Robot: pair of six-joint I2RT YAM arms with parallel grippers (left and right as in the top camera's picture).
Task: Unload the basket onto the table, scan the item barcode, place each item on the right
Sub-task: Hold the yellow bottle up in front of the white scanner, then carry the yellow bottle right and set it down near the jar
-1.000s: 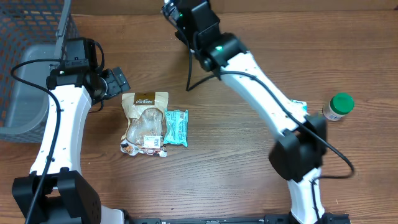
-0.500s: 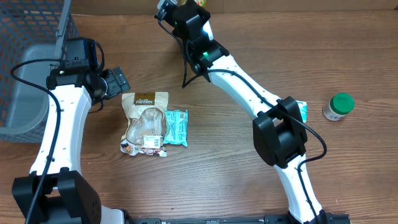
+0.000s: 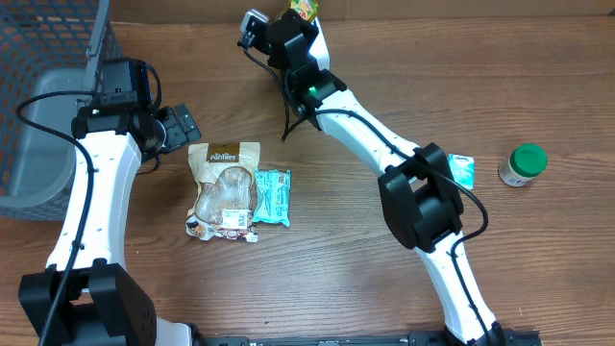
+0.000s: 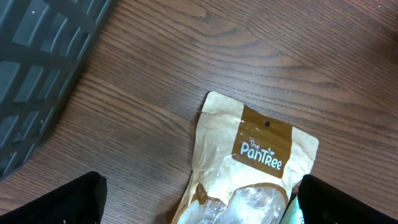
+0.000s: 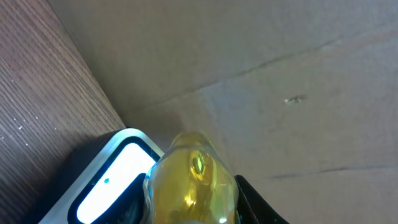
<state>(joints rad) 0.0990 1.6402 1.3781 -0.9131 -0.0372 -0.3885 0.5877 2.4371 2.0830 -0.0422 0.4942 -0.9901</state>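
On the table [image 3: 317, 279] lie one pouch [image 3: 224, 187], two packets [image 3: 272, 195] [image 3: 462, 169], one bottle [image 3: 523, 164].

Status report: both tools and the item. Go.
Left tool open near pouch. Right tool shut on yellow item, at scanner. Nothing blocking.

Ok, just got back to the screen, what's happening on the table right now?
The right arm's fingers hold a glossy yellow item at the far edge of the wooden table, beside a grey scanner with a lit white window. The left arm's fingers hang wide open over the tan Pantree pouch, which lies flat next to a teal packet, neither touched.
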